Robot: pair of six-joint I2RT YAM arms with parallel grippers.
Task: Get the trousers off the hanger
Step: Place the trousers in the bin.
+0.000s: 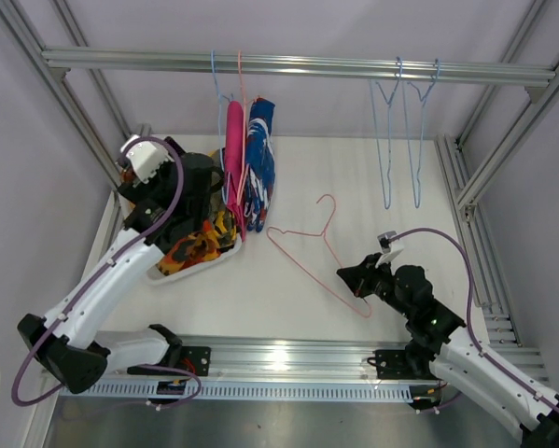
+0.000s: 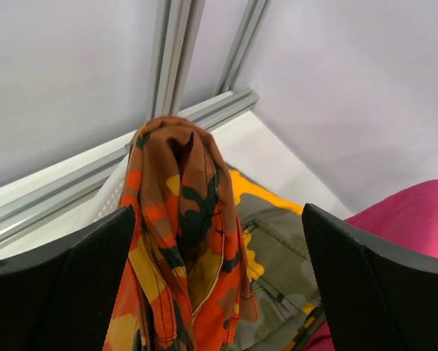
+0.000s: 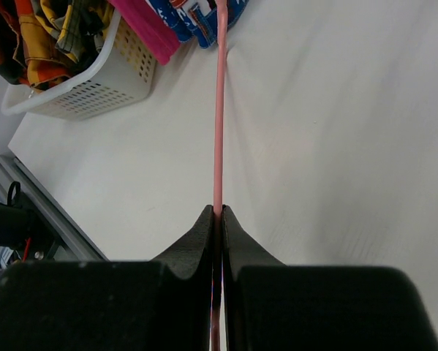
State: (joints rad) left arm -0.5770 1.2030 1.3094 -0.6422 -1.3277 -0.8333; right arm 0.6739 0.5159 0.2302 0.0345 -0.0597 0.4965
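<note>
The orange camouflage trousers (image 2: 182, 241) stand bunched between my left gripper's (image 2: 217, 219) wide-open fingers, over the yellow-and-dark camouflage pair (image 2: 277, 248) in the white basket (image 1: 201, 266). The left gripper (image 1: 204, 196) hangs over that basket. The magenta trousers (image 1: 234, 149) and the blue-and-white trousers (image 1: 260, 159) hang on hangers from the top rail. My right gripper (image 3: 219, 213) is shut on the wire of an empty pink hanger (image 1: 307, 245) that is held up above the table; it also shows in the top view (image 1: 351, 277). The plain yellow pair cannot be told apart.
Two empty blue hangers (image 1: 400, 140) hang from the rail (image 1: 298, 65) at the right. Aluminium frame posts stand at both sides. The basket (image 3: 109, 84) sits at the table's left, next to the hanging trousers.
</note>
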